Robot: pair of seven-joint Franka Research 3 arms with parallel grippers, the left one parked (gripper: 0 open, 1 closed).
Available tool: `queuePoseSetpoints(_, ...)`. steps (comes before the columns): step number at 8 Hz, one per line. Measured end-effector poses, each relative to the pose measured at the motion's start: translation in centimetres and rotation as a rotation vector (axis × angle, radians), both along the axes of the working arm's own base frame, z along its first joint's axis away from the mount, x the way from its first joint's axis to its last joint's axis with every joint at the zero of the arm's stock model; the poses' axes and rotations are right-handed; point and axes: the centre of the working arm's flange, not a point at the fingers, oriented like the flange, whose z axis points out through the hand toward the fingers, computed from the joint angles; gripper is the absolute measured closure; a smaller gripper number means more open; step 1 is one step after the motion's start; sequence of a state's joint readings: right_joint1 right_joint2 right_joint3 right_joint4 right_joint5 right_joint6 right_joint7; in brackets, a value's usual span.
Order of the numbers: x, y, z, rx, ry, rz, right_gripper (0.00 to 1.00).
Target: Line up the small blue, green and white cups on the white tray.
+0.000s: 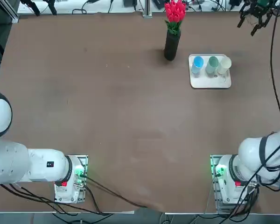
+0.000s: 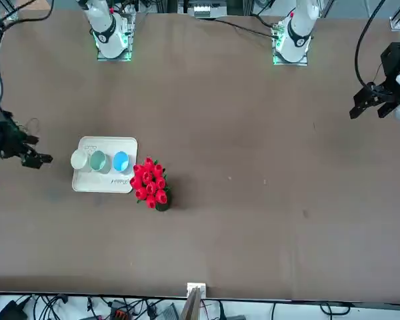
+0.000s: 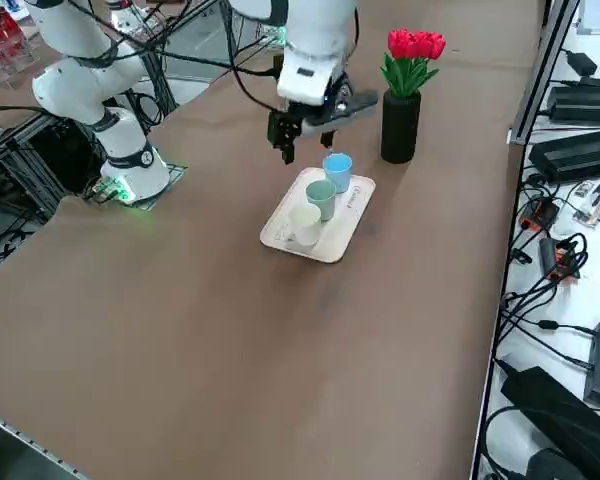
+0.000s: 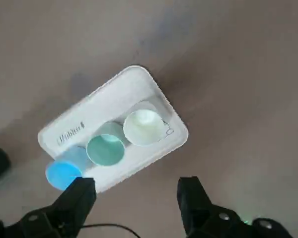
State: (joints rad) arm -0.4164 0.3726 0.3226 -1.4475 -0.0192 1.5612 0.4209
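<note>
Right gripper is raised above the table with fingers spread wide and nothing between them; in the side view it sits upper centre, just above the tray's far edge. In the wrist view both dark fingers frame a gap with bare table behind.

White tray lies flat in the upper right of the top view. All three cups stand upright on it in one row along one edge: blue cup, green cup, white cup. Green is in the middle and stands close to both neighbours. The rest of the tray is bare apart from a small grey print.

Black vase with red flowers stands just beside the tray, on the blue cup's side, not touching it.

Table is a plain brown matte surface. Arm bases sit at the bottom of the top view with green lights on. Cables trail along the near edge; more cables and black boxes run down the right side of the side view.
</note>
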Motion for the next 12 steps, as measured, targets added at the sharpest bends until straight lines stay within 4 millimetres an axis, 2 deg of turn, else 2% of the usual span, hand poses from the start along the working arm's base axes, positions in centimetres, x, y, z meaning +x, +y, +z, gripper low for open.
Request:
queuePoseSetpoints(1,-0.1,0.0,1.6,0.031,-0.037,0.169,0.00)
queuePoseSetpoints(3,-0.9,0.8,6.2,0.048,-0.130,0.449,0.00)
queuePoseSetpoints(5,-2.1,5.1,10.5,-0.021,-0.171,0.571,0.00)
queuePoseSetpoints(6,-3.0,7.1,11.9,-0.044,-0.178,0.629,0.00)
queuePoseSetpoints(8,-5.2,9.7,12.3,-0.056,-0.200,0.719,0.00)
queuePoseSetpoints(10,-7.4,9.6,11.1,-0.060,-0.231,0.738,0.00)
queuePoseSetpoints(12,-8.6,8.6,11.2,-0.050,-0.236,0.718,0.00)
